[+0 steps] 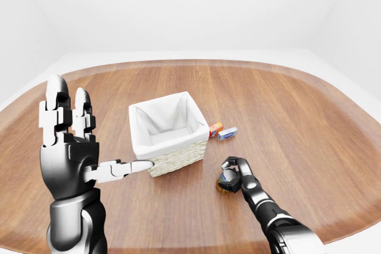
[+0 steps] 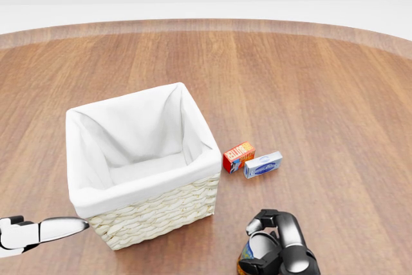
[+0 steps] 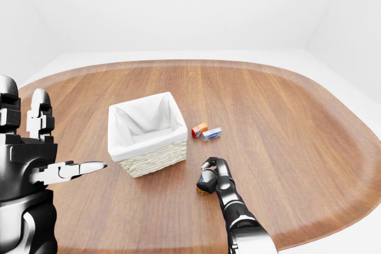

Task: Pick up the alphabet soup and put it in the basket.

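Note:
The alphabet soup can (image 2: 248, 262) leans on the wooden table at the bottom of the head view, its orange lower edge showing. My right hand (image 2: 264, 246) is shut on it, the dark fingers (image 2: 288, 230) curled over its pale top. The wicker basket (image 2: 193, 127), lined with white cloth, stands to the upper left of the can, apart from it. My left hand (image 1: 98, 141) is raised at the left of the left-eye view, open, with its fingers upright, its thumb pointing at the basket, and nothing in it.
A small red-orange box (image 2: 238, 156) and a blue-white box (image 2: 262, 165) lie side by side just right of the basket, above the can. The round wooden table's edge (image 1: 333, 117) curves around on the right, with white floor beyond.

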### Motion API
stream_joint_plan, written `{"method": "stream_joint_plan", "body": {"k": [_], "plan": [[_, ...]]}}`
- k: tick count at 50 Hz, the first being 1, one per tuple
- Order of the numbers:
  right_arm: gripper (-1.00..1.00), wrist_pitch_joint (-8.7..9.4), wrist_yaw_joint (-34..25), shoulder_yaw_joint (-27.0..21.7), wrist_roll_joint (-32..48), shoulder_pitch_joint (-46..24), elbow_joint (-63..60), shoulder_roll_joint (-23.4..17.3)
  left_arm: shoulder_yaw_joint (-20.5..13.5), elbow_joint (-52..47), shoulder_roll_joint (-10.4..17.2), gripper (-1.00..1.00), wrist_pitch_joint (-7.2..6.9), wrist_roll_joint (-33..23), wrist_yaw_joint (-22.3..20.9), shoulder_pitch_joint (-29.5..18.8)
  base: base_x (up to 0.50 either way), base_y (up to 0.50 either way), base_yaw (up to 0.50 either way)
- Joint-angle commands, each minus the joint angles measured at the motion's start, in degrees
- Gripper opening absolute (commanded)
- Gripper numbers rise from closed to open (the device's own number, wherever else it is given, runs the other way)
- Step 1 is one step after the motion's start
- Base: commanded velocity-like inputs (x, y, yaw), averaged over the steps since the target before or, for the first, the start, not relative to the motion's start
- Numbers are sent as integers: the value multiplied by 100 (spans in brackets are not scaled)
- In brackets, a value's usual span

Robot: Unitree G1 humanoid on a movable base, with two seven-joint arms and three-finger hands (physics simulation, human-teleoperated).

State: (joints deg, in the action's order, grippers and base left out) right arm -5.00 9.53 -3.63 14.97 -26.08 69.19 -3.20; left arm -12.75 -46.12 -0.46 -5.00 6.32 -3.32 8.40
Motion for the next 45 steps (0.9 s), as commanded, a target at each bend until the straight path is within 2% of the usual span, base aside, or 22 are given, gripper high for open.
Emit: {"method": "stream_joint_plan", "body": {"k": [1,42,45], "plan": [[-100,0,-320,81,-836,259,-365,16,28,74,5,100,0,5,12,4,0,0,0],[-100,0,-731,118,-1071,1649,-5240,58,26,145,13,100,0,19,10,6,0,0,0],[-100,84,-760,114,-1072,1718,-5540,66,29,132,15,100,0,19,11,-3,0,0,0]]}}
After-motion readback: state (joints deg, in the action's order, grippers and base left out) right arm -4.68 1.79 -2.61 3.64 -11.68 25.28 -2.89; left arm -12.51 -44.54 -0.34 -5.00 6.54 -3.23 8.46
